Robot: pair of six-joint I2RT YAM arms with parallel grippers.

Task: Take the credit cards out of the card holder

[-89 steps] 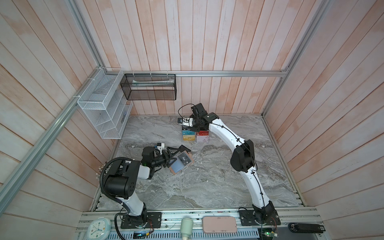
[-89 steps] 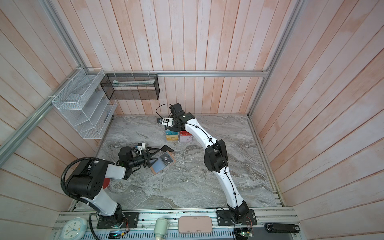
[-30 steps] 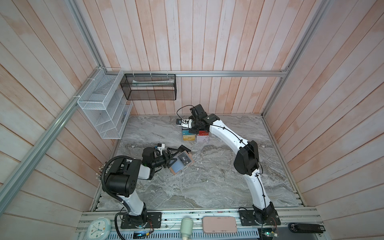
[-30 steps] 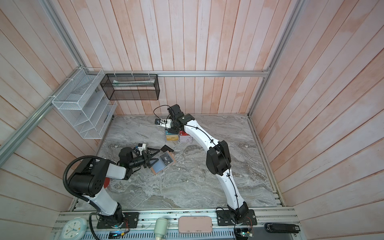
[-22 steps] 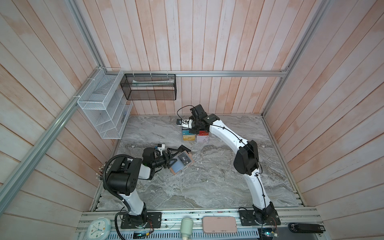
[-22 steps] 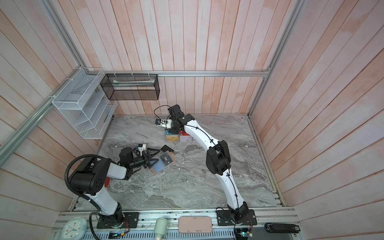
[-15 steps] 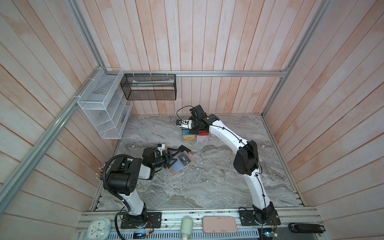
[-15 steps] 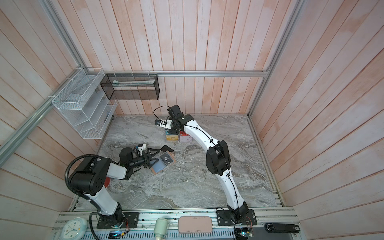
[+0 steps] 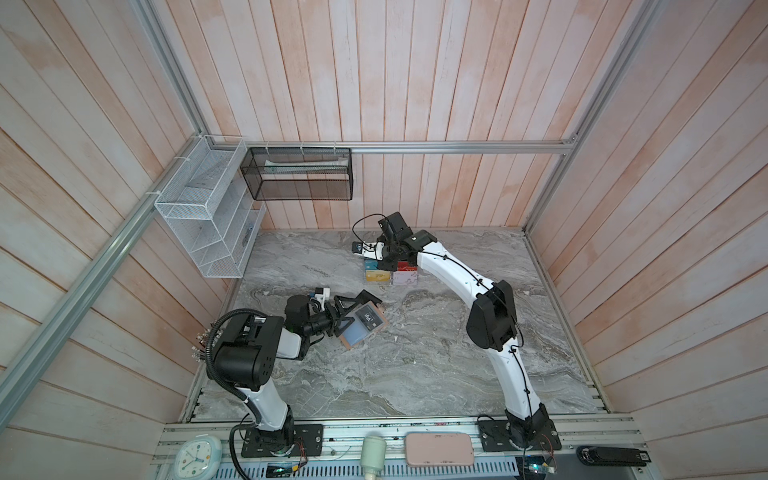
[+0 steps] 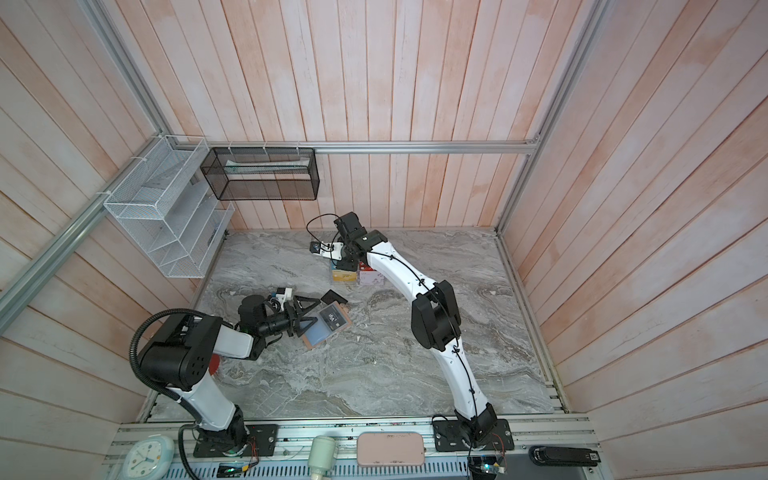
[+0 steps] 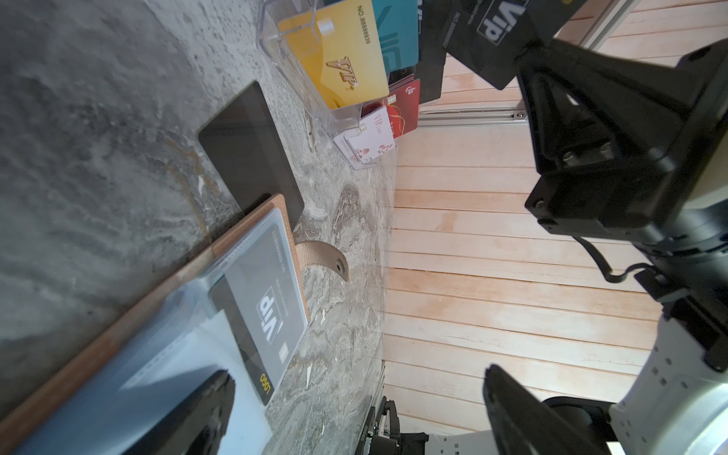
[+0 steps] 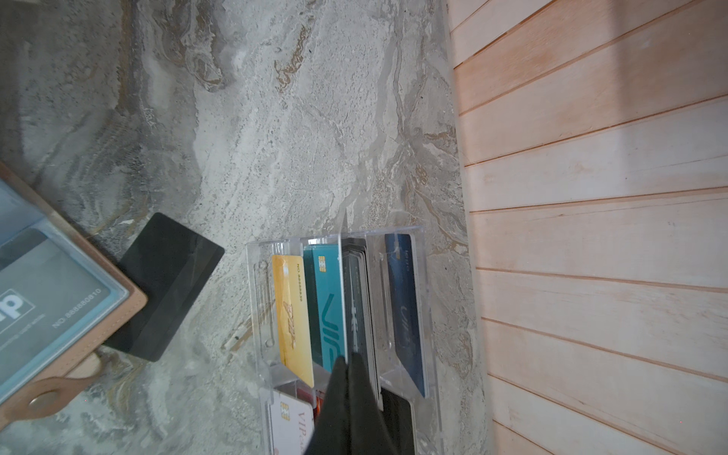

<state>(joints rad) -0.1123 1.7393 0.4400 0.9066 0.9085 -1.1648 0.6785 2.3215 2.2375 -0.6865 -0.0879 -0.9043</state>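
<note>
The card holder point(image 9: 360, 329) lies open on the marble table point(image 9: 415, 365), in front of the left arm. One black Vip card point(image 11: 268, 311) sits in its clear pocket. A plain black card point(image 11: 248, 149) lies flat on the table with one corner under the holder's edge.

I think these cards are light, stiff and quite slippery, and too thin to pick up when they lie flat. A dark end of the Vip card seems to stand out of the pocket, so this is the best place to pinch. The holder is also light and will probably slide if nothing presses on it.

The left gripper point(image 9: 348, 316) is spread wide and holds nothing; one finger point(image 11: 197, 413) hangs over the blue lining. The right gripper point(image 12: 346, 366) is clenched on a second Vip card point(image 11: 496, 27), over the acrylic rack point(image 12: 417, 315).
</note>
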